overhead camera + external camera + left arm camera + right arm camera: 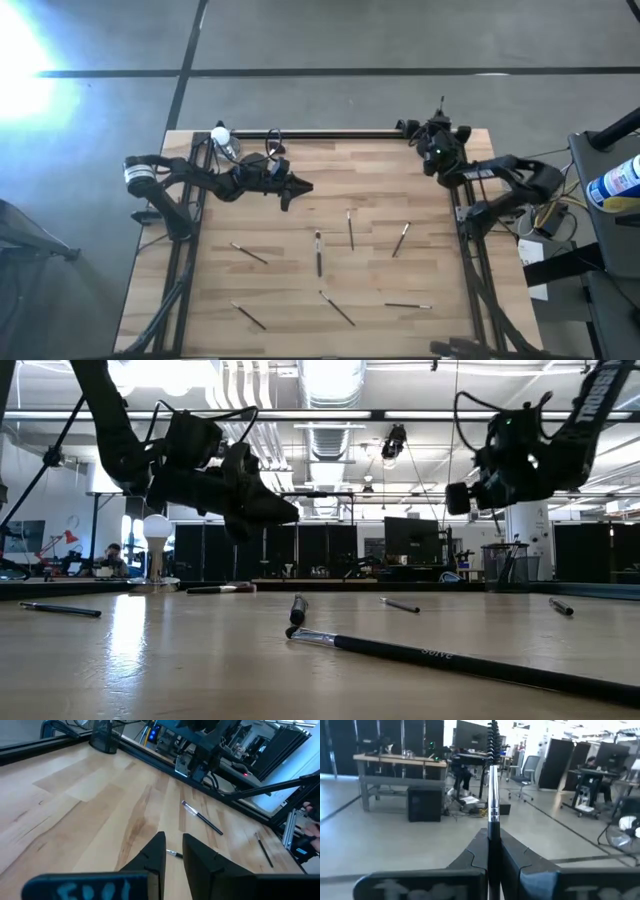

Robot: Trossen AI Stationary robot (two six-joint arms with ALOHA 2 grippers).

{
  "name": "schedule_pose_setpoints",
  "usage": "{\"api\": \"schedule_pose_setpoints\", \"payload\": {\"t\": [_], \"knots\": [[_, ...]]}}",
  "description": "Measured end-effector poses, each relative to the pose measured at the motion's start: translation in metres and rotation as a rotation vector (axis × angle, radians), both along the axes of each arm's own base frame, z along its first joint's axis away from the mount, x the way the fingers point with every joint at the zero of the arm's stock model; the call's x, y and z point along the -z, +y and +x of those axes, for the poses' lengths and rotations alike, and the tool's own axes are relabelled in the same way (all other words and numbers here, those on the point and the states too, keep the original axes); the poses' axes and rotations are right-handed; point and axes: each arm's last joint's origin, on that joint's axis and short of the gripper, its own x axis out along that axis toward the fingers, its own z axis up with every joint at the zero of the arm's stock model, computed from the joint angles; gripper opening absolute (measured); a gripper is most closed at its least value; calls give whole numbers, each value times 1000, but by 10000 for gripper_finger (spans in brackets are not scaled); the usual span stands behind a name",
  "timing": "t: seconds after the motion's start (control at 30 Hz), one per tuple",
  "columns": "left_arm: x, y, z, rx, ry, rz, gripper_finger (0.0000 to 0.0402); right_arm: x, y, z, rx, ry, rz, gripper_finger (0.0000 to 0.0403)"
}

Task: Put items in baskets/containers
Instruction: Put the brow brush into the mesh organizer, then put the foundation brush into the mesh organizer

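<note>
At the far right corner of the bench [300,200], in the high view, the right gripper [437,128] hangs with a thin brush [441,104] pinched in it. The left gripper [298,189] hovers near the far edge, left of centre. Seven thin brushes [319,252] lie scattered across the middle and near part of the bench.

In the low view, a long brush [440,653] lies nearest, pale lettering on its handle too small to read. A black mesh cup [505,565] stands near the far edge under the right gripper [478,485].

The left wrist view shows the left gripper [173,854] with a narrow gap between its fingers and nothing in it, above a brush [201,817].

The right wrist view shows the right gripper [493,842] clamped low on a bristled wand [493,775] that points away from it, and the cup is out of sight there. Held so, the wand could meet the cup's rim at an angle and tip it, or slip in the pinch.
</note>
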Motion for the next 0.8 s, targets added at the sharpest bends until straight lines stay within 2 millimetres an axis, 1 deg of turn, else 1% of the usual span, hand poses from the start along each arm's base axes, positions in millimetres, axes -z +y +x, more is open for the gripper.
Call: {"api": "schedule_pose_setpoints", "payload": {"t": [0.07, 0.17, 0.23, 0.33, 0.43, 0.53, 0.67, 0.8], "knots": [[0, 0, 0, 0, 0, -1, 57, 8, -7, 4, 4, 0, 23, 13], [0, 0, 0, 0, 2, -2, 57, 20, -16, 8, 21, -46, 43, 13], [0, 0, 0, 0, 4, -4, 57, 27, -18, 10, 26, -70, 52, 13], [1, 0, 0, 0, 6, -10, 57, 25, -20, 12, 51, -81, 42, 13], [1, 0, 0, 0, 6, -10, 57, 22, -19, 11, 74, -80, 36, 17], [1, 0, 0, 0, 5, -9, 57, 20, -16, 8, 74, -103, 40, 35], [1, 0, 0, 0, 5, -9, 57, 22, -14, 6, 81, -128, 84, 63], [1, 0, 0, 1, 5, -6, 57, 21, -11, 4, 83, -132, 111, 80]]}}
